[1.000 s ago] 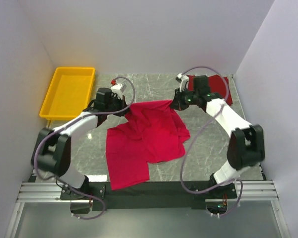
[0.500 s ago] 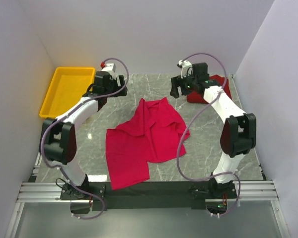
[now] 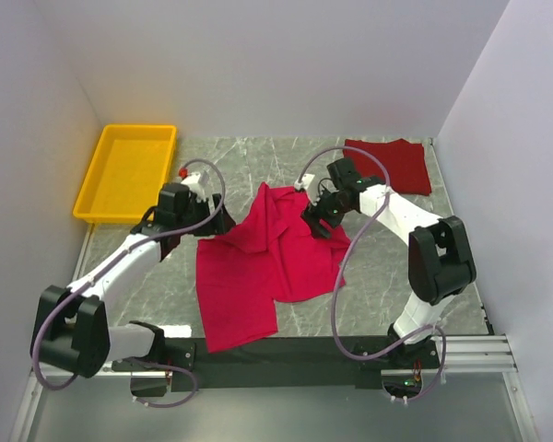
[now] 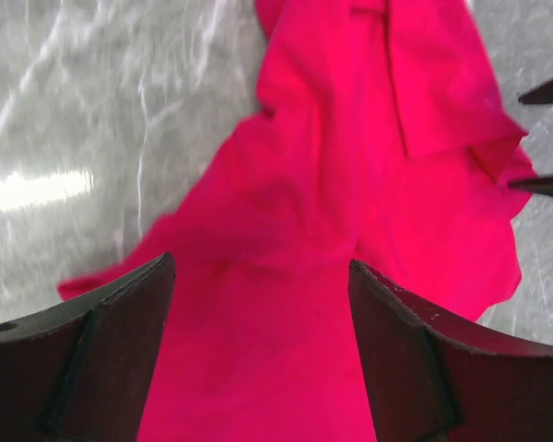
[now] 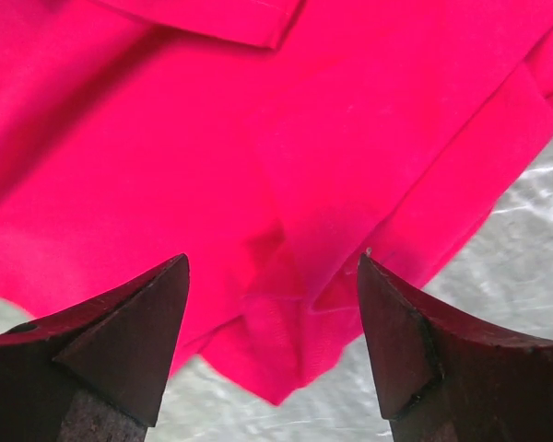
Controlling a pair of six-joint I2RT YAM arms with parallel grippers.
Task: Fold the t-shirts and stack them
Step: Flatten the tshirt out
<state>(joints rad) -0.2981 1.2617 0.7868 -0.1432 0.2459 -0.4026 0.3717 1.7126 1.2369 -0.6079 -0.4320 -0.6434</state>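
The bright crimson-pink t-shirt [image 3: 258, 276] lies rumpled and partly folded over itself in the middle of the marble table. The darker maroon t-shirt [image 3: 388, 164] lies folded flat at the back right. My left gripper [image 3: 205, 227] hovers open at the pink shirt's upper left edge; in the left wrist view its jaws [image 4: 260, 267] stand wide over pink cloth [image 4: 350, 184] with nothing gripped. My right gripper [image 3: 315, 221] is open over the shirt's upper right side; in the right wrist view it [image 5: 273, 262] straddles a folded corner of the cloth [image 5: 286, 341] without holding it.
A yellow plastic tray [image 3: 101, 189] sits at the back left, beyond the left arm. White walls close in the table at the back and on both sides. Bare marble [image 3: 387, 267] shows to the right of the pink shirt.
Both grippers, shut on the pink shirt's far edge a second ago, let it go, swung back open, then the right came down over its right side while the left moved level over its left side. The cloth settled flatter.
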